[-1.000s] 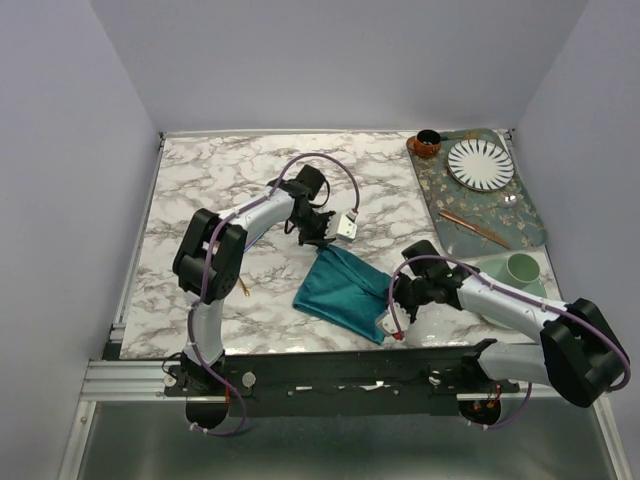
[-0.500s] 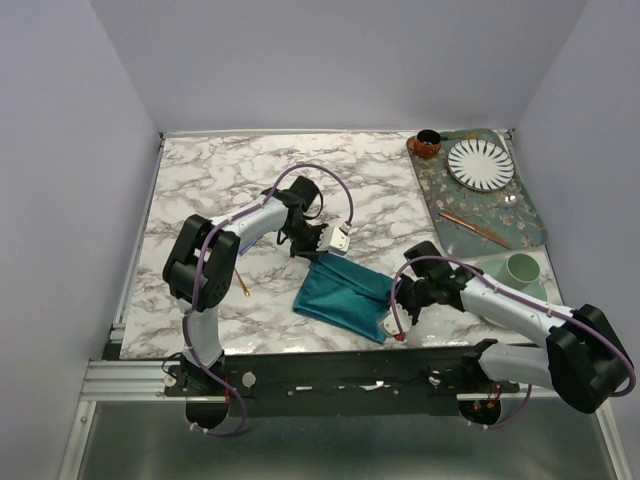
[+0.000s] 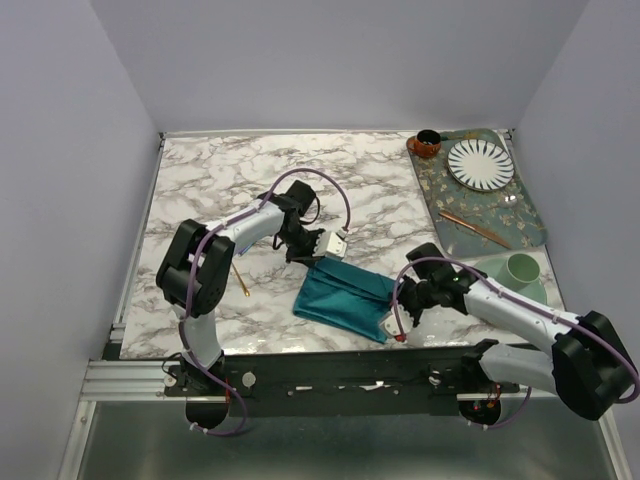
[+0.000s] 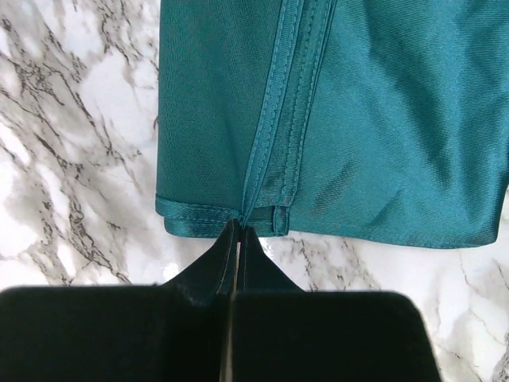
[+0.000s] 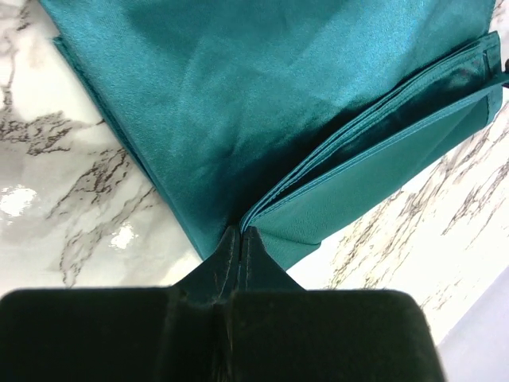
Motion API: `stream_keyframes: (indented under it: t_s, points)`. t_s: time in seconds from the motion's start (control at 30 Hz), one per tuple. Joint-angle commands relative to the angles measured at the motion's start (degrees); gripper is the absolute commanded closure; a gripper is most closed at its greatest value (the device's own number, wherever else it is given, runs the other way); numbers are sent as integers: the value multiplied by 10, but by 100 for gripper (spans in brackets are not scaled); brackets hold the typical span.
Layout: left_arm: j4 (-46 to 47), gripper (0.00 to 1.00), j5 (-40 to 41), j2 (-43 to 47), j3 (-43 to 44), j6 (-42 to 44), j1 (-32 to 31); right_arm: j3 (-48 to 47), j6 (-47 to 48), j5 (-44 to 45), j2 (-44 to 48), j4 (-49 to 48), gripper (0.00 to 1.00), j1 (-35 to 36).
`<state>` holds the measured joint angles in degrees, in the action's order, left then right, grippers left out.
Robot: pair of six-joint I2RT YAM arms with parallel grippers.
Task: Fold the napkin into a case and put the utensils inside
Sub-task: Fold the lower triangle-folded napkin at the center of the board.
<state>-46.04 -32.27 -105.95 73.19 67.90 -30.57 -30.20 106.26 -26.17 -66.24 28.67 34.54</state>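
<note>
The teal napkin (image 3: 345, 298) lies folded in layers on the marble table, near the front edge. My left gripper (image 3: 318, 257) is shut on its far hem; the left wrist view shows the fingertips (image 4: 238, 228) pinching the stitched hem of the napkin (image 4: 382, 119). My right gripper (image 3: 396, 303) is shut on the napkin's right end; the right wrist view shows it (image 5: 241, 232) gripping the stacked layers of the napkin (image 5: 238, 103). A thin gold utensil (image 3: 241, 284) lies on the table left of the napkin. I cannot make out the purple utensil.
A patterned tray (image 3: 530, 215) at the back right holds a striped plate (image 3: 480, 165), a brown cup (image 3: 428, 144) and copper-pink sticks (image 3: 475, 229). A pale green cup on a saucer (image 3: 522, 270) stands just behind my right arm.
My left gripper moved toward the front with the napkin's far edge. The raised cloth has settled into a flatter folded shape. My right gripper barely moved.
</note>
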Motion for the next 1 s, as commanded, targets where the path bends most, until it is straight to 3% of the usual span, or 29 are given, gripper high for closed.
stream_keyframes:
  t_s: [0.0,0.13,0.33,0.53,0.97]
  points:
    - [-6,100,10,7,-5,-2,-5,20,-2,2,10,30,99,3]
    - [-7,100,12,0,-8,-8,-5,20,-12,10,-10,24,99,3]
    - [-12,100,19,-10,-10,-12,-11,13,-32,22,-35,10,83,3]
    - [-23,100,27,-14,-14,-5,-19,1,-55,20,-18,13,59,3]
    - [-23,100,18,-12,-10,-12,-21,-58,-195,3,40,56,42,3]
